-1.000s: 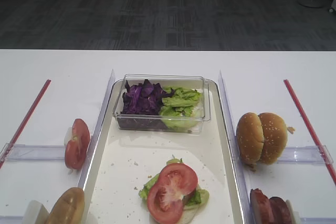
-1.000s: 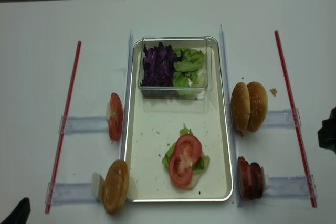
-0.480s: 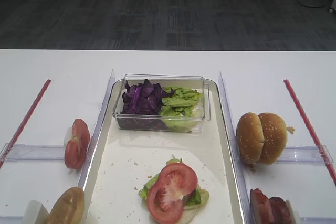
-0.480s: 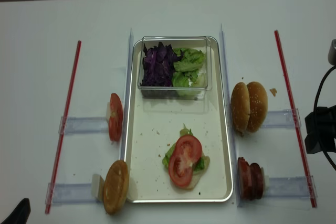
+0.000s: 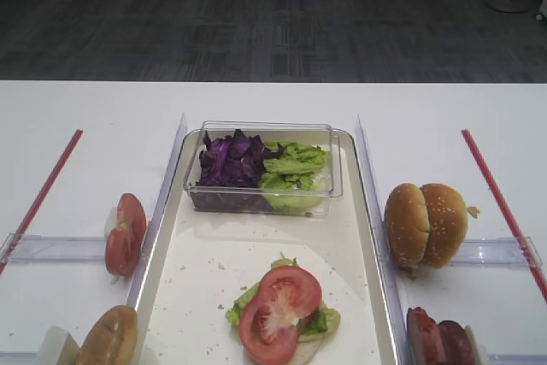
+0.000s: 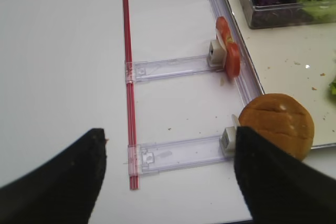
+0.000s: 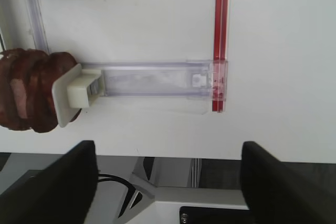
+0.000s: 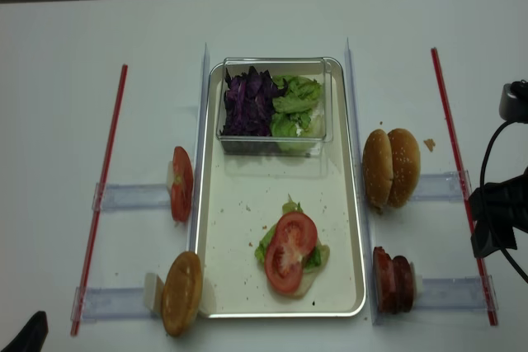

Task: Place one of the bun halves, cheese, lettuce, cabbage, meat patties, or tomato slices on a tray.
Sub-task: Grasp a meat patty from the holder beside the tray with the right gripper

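1. On the right side of the table, my right gripper (image 7: 168,182) hangs over the near table edge with its fingers wide apart and nothing between them; the meat patties (image 7: 29,90) stand on edge in their clear holder (image 7: 152,80), just ahead and to the left in the right wrist view.
2. My left gripper (image 6: 168,177) is also spread apart and empty, near the lone bun half (image 6: 276,125) and the tomato slices (image 6: 229,53) outside the tray.
3. I think the risk is here: the patties lean together, so a careless pinch could take two, or push them off the white stop. The gripper must first turn toward them.
4. The tray (image 8: 223,286) holds a small stack: lettuce (image 8: 266,246), pale base, two tomato slices (image 8: 290,251) on top. A patty dropped off-centre could slide from those wet slices.
5. The clear box (image 5: 264,131) on the tray's far end holds purple cabbage (image 5: 229,160) on the left, green lettuce leaves on the right.
6. Two sesame bun halves (image 8: 392,167) wait right of the tray.
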Tool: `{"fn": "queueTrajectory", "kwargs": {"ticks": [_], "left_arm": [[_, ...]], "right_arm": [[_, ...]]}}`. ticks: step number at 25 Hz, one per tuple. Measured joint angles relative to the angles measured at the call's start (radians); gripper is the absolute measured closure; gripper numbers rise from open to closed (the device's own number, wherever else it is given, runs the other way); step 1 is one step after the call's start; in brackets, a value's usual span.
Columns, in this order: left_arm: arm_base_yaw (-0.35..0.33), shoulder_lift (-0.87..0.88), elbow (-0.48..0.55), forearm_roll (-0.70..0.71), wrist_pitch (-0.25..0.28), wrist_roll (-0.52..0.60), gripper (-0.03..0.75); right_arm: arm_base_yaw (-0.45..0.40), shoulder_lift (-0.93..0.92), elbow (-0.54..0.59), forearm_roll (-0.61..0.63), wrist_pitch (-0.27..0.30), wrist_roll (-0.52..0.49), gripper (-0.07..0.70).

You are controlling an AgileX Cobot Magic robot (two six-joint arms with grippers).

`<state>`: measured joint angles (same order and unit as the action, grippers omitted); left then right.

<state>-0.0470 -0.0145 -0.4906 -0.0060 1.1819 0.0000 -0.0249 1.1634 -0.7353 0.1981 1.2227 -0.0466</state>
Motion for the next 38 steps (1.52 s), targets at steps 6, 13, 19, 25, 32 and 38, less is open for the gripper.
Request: {"fn": "queueTrajectory", "kwargs": {"ticks": [6,13,19,25,32,38], "left_arm": [[0.0,0.0,0.0,0.0,0.0,-0.007,0.242],[0.0,0.0,0.0,0.0,0.0,0.0,0.242],[0.0,0.0,0.0,0.0,0.0,0.0,0.242],[0.0,0.0,0.0,0.0,0.0,-0.007,0.242],[0.0,0.0,0.0,0.0,0.0,0.0,0.242],[0.0,0.0,0.0,0.0,0.0,0.0,0.242]], "right_arm": [[0.0,0.0,0.004,0.001,0.0,0.019,0.054],[0.0,0.0,0.004,0.002,0.0,0.019,0.054],[0.0,0.002,0.004,0.05,0.0,0.019,0.054],[0.0,0.012,0.004,0.07,0.0,0.019,0.054],[0.012,0.012,0.004,0.108,0.0,-0.006,0.055],[0.147,0.012,0.004,0.096,-0.03,0.021,0.057]]}}
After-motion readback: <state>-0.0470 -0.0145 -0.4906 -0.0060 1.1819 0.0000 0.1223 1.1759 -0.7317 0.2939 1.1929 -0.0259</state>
